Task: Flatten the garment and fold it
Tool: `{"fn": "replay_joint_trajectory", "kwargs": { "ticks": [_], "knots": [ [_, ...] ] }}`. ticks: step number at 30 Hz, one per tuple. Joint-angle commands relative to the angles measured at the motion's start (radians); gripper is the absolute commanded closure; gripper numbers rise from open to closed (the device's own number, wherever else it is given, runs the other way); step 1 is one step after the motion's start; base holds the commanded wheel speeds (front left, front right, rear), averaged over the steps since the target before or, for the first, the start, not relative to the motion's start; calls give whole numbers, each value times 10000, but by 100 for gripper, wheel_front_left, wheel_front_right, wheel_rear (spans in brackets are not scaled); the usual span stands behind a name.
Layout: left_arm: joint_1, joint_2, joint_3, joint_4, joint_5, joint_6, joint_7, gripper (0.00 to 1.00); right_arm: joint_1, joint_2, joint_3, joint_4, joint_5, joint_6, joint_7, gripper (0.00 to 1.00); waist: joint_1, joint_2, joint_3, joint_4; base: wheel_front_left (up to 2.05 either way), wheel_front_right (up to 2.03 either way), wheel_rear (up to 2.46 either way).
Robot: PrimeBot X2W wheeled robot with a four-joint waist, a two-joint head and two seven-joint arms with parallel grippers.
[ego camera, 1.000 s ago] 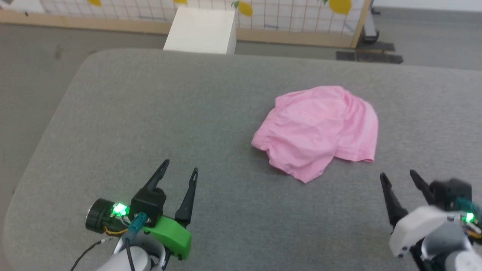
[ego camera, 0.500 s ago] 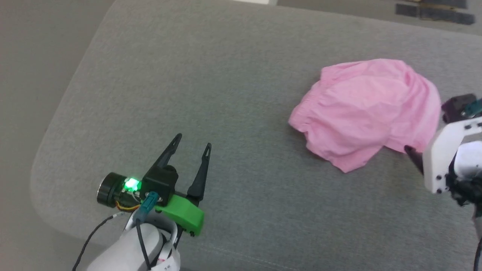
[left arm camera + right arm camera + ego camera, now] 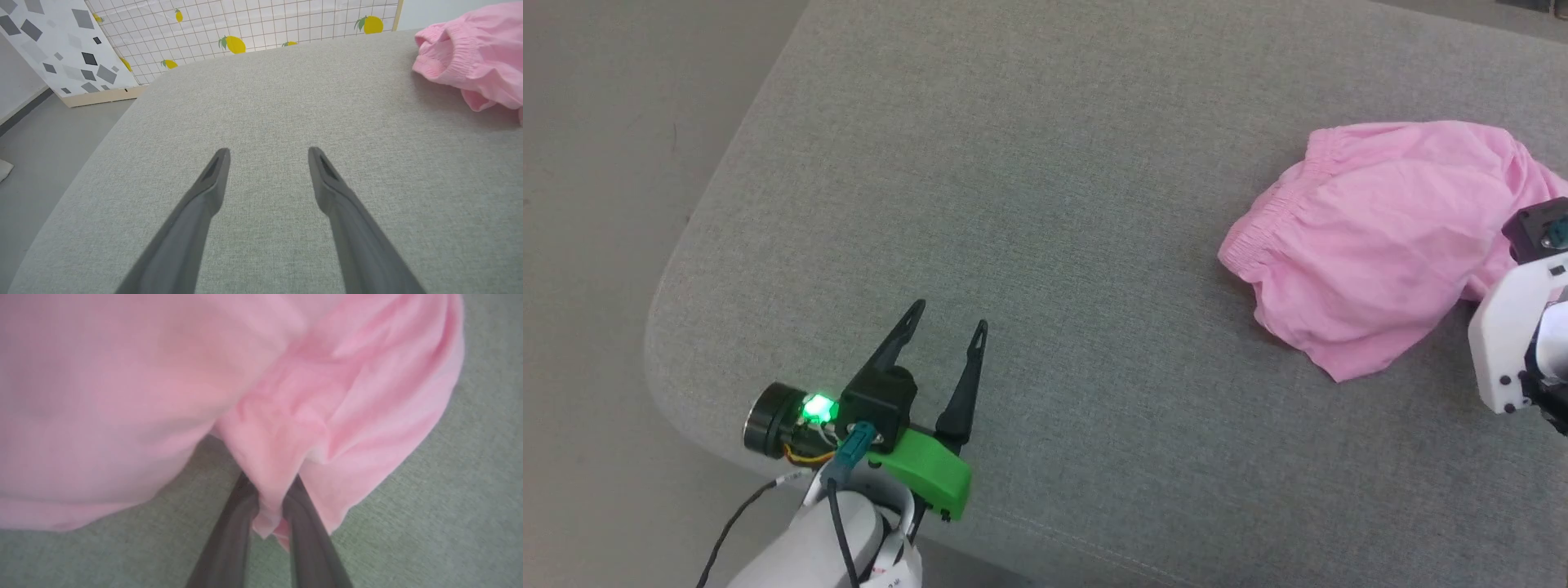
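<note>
- Right claw (image 3: 271, 488) grips a garment (image 3: 122, 375) fold at its tips, likely to pull it flat.
- Left claw (image 3: 268, 157) gapes empty above the desk (image 3: 286, 81), in reserve.

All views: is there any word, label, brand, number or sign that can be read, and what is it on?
No text can be read.
The white strip at the head view's bottom edge: dark marks, too small and blurred to read.
The garment: no print or label showing.
The wall panels: lemon pictures and grid lines, no words.

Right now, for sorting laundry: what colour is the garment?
The garment is light pink, clearest in head view.
</note>
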Motion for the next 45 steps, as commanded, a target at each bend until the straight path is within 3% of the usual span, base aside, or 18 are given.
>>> {"fn": "replay_joint_trajectory", "kwargs": {
  "ticks": [1,6,14,19,20,21,28,37,45],
  "knots": [
    [130,-90,47,69,74,-58,-38,0,362,-147,162,386,17,-15,-123,100,0,0,-314,-318,0,0,0],
    [307,-190,131,145,81,-166,-38,0,841,-734,302,117,355,-15,-711,100,0,0,-841,-812,0,0,0],
    [471,-242,145,190,50,-306,-38,0,1725,-2572,-48,-7,167,-15,-1274,100,0,0,-1319,-1370,0,0,0],
    [385,-269,182,190,26,-347,-38,0,1793,-2577,-448,799,-206,-15,-1756,100,0,0,-1271,-1426,0,0,0],
    [369,-273,188,197,20,-356,-38,0,1791,-2467,-476,927,-227,-15,-1804,86,0,0,-1270,-1431,0,0,0],
    [355,-275,200,212,5,-366,-38,0,1771,-2320,-508,1071,-244,-15,-1892,0,0,0,-1278,-1440,0,0,0],
    [421,-193,325,231,-152,-352,-34,0,1385,-1232,-772,684,-24,-15,-2826,0,0,0,-1624,-1775,0,0,0],
    [555,-141,479,-106,-466,-252,113,0,1872,-118,-1271,-1183,414,-15,-5390,0,0,0,-2089,-2404,0,0,0],
    [685,-12,521,-393,-622,-186,253,0,3220,1820,-2492,-2284,-378,-15,-6943,0,0,0,-2202,-2886,0,0,0]
  ]
}}
